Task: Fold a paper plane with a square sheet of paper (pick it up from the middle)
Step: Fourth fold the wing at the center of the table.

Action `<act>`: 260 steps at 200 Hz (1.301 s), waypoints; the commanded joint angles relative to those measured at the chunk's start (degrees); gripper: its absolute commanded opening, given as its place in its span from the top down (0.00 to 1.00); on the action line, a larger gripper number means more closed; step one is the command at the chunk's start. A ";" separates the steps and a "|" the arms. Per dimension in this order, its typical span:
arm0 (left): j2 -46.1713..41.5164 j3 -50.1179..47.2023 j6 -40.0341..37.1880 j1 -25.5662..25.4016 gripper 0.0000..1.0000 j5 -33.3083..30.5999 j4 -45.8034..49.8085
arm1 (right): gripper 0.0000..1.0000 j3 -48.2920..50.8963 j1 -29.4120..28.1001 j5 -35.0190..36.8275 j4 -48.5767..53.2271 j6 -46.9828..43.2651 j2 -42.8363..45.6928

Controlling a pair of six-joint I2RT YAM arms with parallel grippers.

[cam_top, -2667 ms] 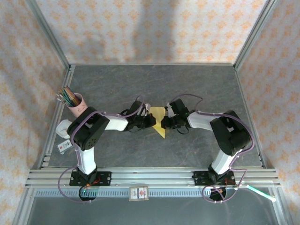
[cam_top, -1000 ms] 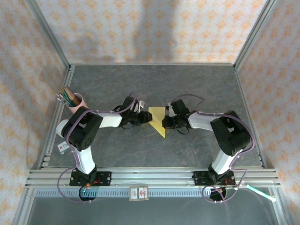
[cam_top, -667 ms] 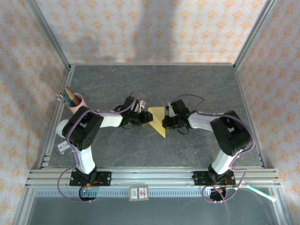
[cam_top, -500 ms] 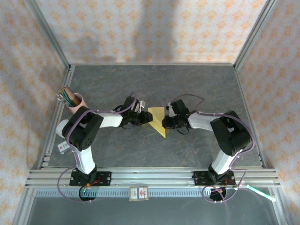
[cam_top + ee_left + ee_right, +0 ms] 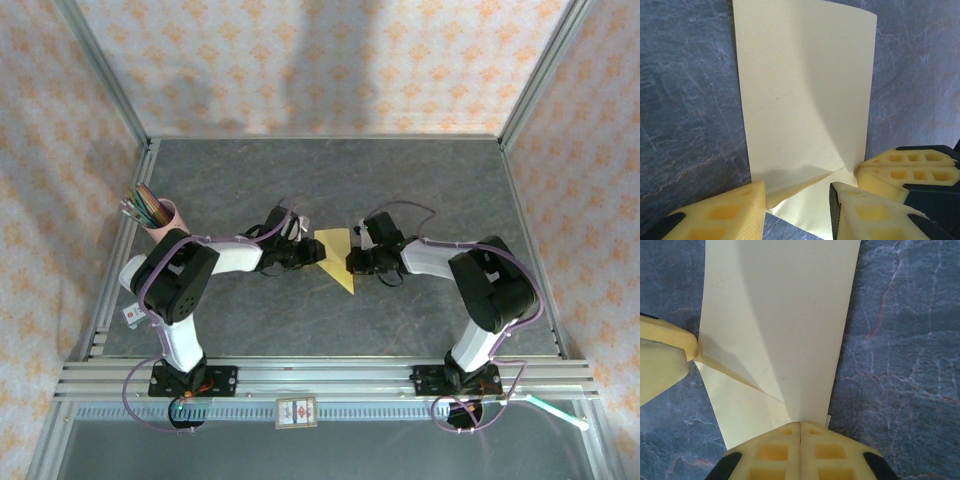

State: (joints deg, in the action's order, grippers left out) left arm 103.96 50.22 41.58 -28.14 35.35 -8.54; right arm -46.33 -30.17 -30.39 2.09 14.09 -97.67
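The square sheet of paper [image 5: 338, 256], plain yellow, lies on the grey table partly folded into a four-sided shape with one pointed corner toward the near side. My left gripper [image 5: 311, 254] is at its left edge and stands open; in the left wrist view its fingertips [image 5: 797, 192] straddle a raised, creased flap of the paper [image 5: 805, 100] without closing on it. My right gripper [image 5: 352, 262] is at the paper's right edge, shut, its joined tips [image 5: 800, 426] resting against the paper [image 5: 780, 315]. I cannot tell whether paper is pinched between them.
A pink cup of coloured pencils [image 5: 156, 212] stands at the left side of the table. A small card [image 5: 135, 312] lies by the left rail. Aluminium rails [image 5: 320, 378] run along the near edge, and patterned walls enclose the table.
Since the earliest frame the left arm's elbow has swung left and its gripper has settled at the paper's left edge. Over the last second hardly anything has moved.
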 commanded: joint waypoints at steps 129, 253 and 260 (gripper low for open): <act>-4.71 -2.21 3.77 0.45 0.65 -0.96 -0.10 | 0.95 1.33 0.20 3.38 2.31 -1.02 -1.21; -0.78 -1.74 2.98 -0.20 0.65 -0.53 0.00 | 0.95 1.59 0.20 3.25 2.13 -0.85 -1.30; -0.73 -1.75 2.89 -0.20 0.64 -0.87 0.17 | 0.95 1.67 0.26 3.28 2.13 -0.83 -1.30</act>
State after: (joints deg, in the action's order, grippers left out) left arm 102.37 48.27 45.10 -28.03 34.63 -9.19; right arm -46.26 -30.17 -30.37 2.04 13.87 -97.67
